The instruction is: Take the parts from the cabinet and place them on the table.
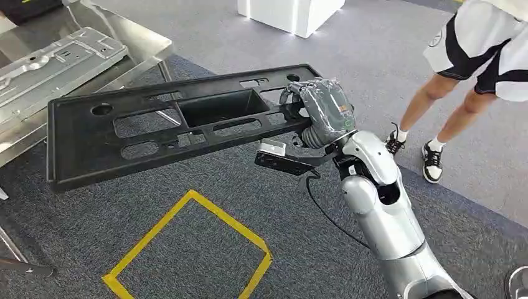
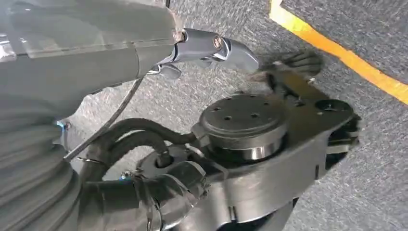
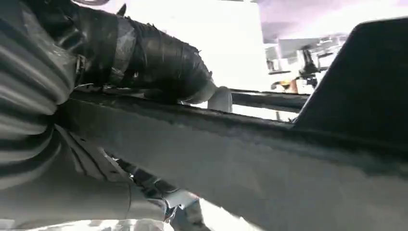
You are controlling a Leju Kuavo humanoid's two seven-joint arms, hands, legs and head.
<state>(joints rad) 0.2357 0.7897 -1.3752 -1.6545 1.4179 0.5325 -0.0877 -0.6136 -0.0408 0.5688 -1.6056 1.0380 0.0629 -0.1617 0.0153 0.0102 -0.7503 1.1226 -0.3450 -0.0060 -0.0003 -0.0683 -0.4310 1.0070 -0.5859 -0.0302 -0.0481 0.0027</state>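
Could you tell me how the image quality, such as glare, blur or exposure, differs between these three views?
Head view: even light, sharp; the black part and right robot hand read clearly, with glare on the metal table. Left wrist view: the robot's own dark parts near the yellow floor line are motion-blurred. Right wrist view: background blown out white, the part's edge soft and dim.

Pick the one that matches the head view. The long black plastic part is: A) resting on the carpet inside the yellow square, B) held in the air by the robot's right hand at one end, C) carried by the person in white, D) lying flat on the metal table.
B: the right hand grips one end of the black part, which hangs over the carpet, short of the metal table.
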